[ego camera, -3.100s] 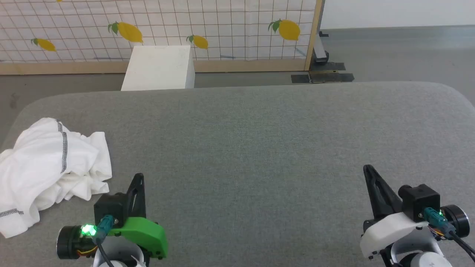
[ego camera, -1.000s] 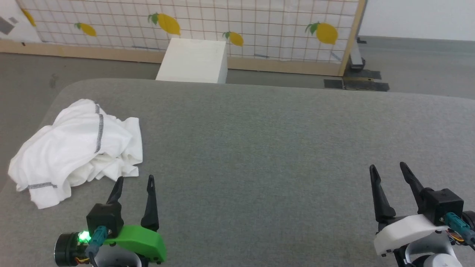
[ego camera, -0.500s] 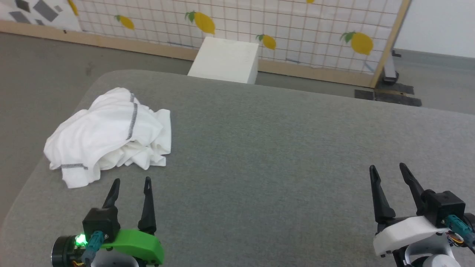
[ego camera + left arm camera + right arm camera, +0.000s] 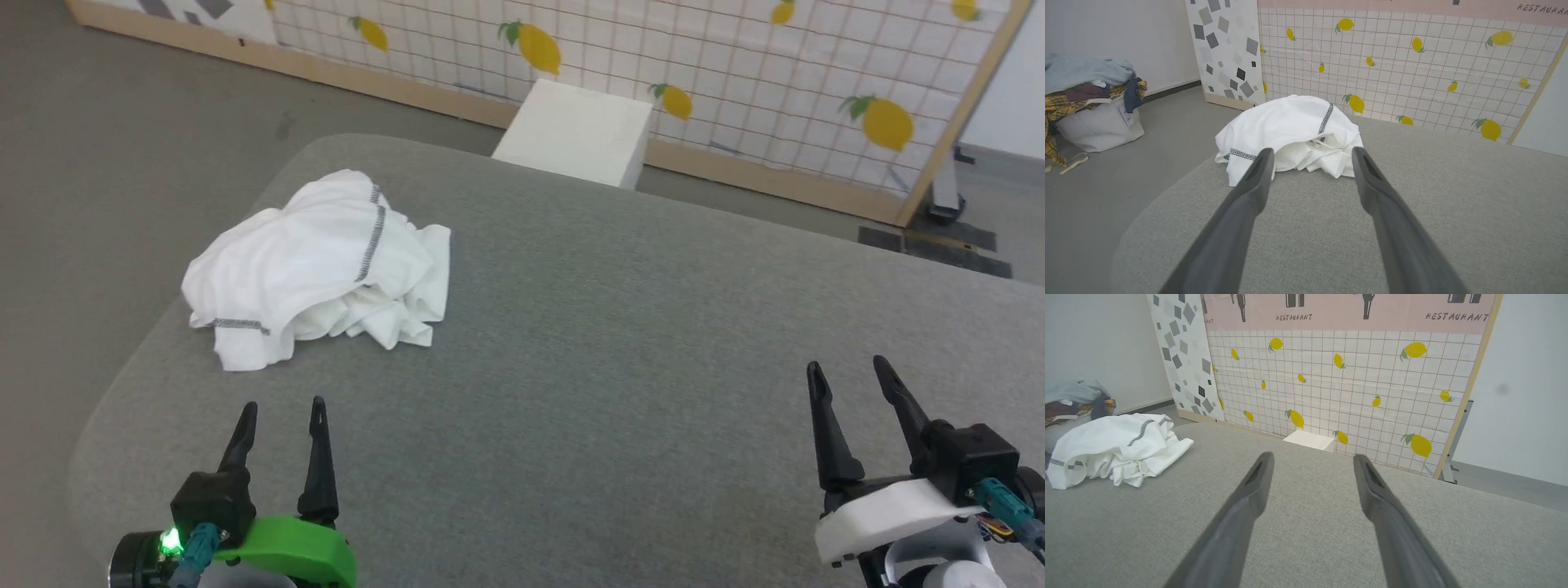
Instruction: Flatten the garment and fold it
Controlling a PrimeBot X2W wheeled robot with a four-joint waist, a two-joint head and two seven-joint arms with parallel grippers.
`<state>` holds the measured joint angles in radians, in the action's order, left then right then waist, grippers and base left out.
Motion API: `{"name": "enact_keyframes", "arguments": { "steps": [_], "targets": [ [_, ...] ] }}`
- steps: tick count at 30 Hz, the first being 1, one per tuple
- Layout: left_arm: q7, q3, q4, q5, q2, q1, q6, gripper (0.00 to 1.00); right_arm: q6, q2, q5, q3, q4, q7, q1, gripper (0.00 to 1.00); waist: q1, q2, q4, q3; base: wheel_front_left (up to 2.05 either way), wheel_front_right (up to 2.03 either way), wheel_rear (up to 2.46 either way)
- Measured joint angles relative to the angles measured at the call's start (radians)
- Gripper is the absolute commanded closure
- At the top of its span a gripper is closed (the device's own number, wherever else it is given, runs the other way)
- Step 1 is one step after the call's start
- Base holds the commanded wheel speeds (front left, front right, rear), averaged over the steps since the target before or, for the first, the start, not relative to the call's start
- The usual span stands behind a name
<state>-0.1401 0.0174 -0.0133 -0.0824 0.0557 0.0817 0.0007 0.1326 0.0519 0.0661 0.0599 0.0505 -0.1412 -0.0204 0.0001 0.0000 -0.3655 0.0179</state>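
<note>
- White garment (image 4: 318, 261) lies crumpled on the grey fabric surface (image 4: 620, 343), near its far left corner
- Left gripper (image 4: 282, 403): fingers spread, empty, near the garment, not touching
- Right gripper (image 4: 846, 363): fingers spread, empty, well apart from the garment

Right wrist feed up, and I'm reading "RESTAURANT" in dark capitals, twice, along the pink band (image 4: 1351, 312) that tops the lemon-tiled panel (image 4: 1355, 375) (a third copy at the far left is cut to its last letters). Left wrist feed shows the same word at the top right, clipped by the frame edge. The tag on the white bag (image 4: 1098, 128) is too small for me to read.
</note>
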Motion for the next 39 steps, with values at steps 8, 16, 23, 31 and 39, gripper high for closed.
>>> {"name": "enact_keyframes", "arguments": {
  "steps": [8, 16, 23, 31, 39],
  "targets": [
    [-0.019, 0.002, 0.0, -0.014, 0.0, 0.01, 0.0, 0.0, 0.0, 0.0, -0.003, -0.012, 0.006, -0.017, 0.0, 0.0, 0.0, 0.0, -0.065, 0.005, -0.06, -0.06, -0.06],
    [-0.031, 0.0, -0.001, -0.025, 0.0, 0.021, 0.009, 0.0, 0.0, 0.0, -0.005, -0.01, 0.016, -0.03, 0.0, 0.0, 0.0, 0.0, -0.112, 0.003, -0.04, -0.04, -0.04],
    [-0.048, -0.004, -0.002, -0.034, 0.0, 0.025, 0.012, 0.0, 0.0, 0.0, -0.005, -0.008, 0.023, -0.046, 0.0, 0.0, 0.0, 0.0, -0.146, 0.001, 0.0, 0.0, 0.0],
    [-0.065, -0.02, -0.004, -0.06, 0.0, 0.03, 0.028, 0.0, 0.0, 0.0, -0.014, -0.009, 0.032, -0.062, 0.001, 0.0, 0.0, 0.0, -0.182, 0.002, 0.0, 0.0, 0.0],
    [-0.082, -0.021, -0.003, -0.068, 0.0, 0.042, 0.028, 0.0, 0.0, -0.001, -0.014, -0.004, 0.042, -0.08, 0.001, 0.0, 0.0, 0.0, -0.224, 0.006, 0.0, 0.0, 0.0]
  ]
}}
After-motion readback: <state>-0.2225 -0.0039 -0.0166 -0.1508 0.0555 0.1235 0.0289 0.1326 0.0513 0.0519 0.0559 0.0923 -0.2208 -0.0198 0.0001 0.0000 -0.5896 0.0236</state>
